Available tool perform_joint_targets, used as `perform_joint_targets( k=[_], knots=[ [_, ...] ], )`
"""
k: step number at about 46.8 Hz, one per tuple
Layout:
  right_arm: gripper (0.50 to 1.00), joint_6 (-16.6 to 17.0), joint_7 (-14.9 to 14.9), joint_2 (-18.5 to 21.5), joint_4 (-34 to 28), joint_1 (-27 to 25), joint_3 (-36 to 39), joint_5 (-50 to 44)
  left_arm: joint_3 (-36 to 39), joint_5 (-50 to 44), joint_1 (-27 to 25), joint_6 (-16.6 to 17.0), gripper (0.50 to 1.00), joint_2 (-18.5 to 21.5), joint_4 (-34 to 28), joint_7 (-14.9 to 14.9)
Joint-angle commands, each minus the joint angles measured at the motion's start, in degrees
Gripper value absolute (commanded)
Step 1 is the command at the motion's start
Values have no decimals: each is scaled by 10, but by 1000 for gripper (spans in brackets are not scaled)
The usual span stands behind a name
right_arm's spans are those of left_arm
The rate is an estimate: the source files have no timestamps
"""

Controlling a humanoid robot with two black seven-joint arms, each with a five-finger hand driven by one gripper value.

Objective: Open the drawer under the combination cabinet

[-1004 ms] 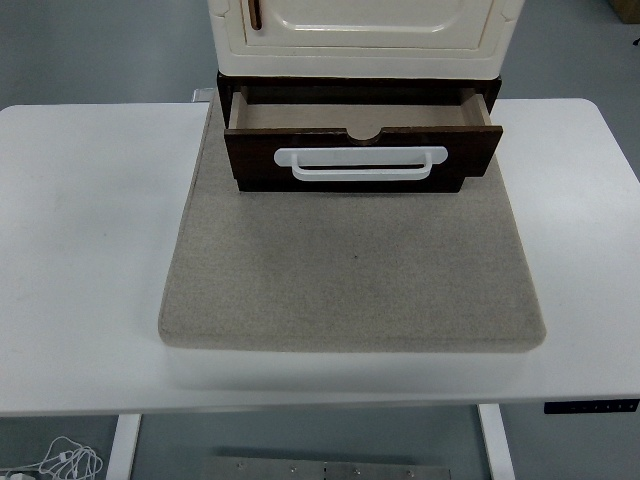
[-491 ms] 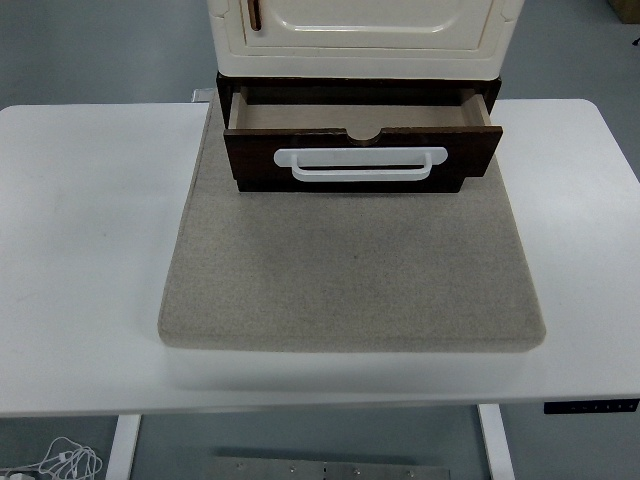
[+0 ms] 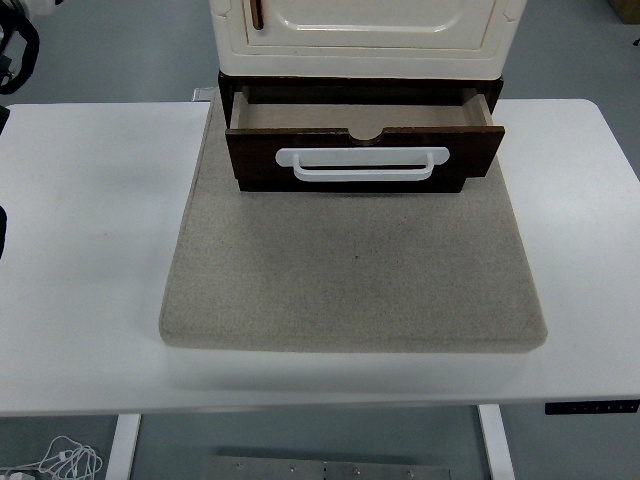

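At the far left edge, a sliver of the black left arm [image 3: 2,228] now shows over the white table [image 3: 90,250], and a dark shape with a pale part [image 3: 18,40] has come into the top left corner; neither was in view half a second ago. Only that thin edge of the arm can be seen, so whether its hand is spread or curled, and whether it holds anything, cannot be told. The right hand is out of view.

Well to the right of that arm edge lies the grey felt mat [image 3: 350,280], flat on the table. At the mat's far side, further from the arm and to its right, stands the cream cabinet [image 3: 360,40] on its dark brown base. The drawer [image 3: 362,150] beneath it is pulled partly out toward the near edge, its pale inside bottom showing behind the dark front panel. The white handle [image 3: 362,162] runs across that front. Drawer, cabinet and mat sit as they did in the earlier frames; nothing touches the handle.
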Motion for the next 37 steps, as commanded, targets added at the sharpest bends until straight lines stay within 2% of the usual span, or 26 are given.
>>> perform_joint_targets(
  k=[1,7,13,16,37],
  knots=[
    [926,0,0,0,1,0,-1,0,-2,-11,14,0,1000,-17,-1,3],
    [926,0,0,0,1,0,-1,0,-1,-51,36,-7,1000,-20,-2,4],
    [926,1,0,0,1,-2,-1,0,-1,-84,59,-48,1000,-32,-1,3],
    [926,1,0,0,1,-1,0,0,-1,-97,65,-57,1000,-37,0,2],
    [926,1,0,0,1,-1,2,1,0,-101,75,-58,1000,-82,0,-19]
  ],
)
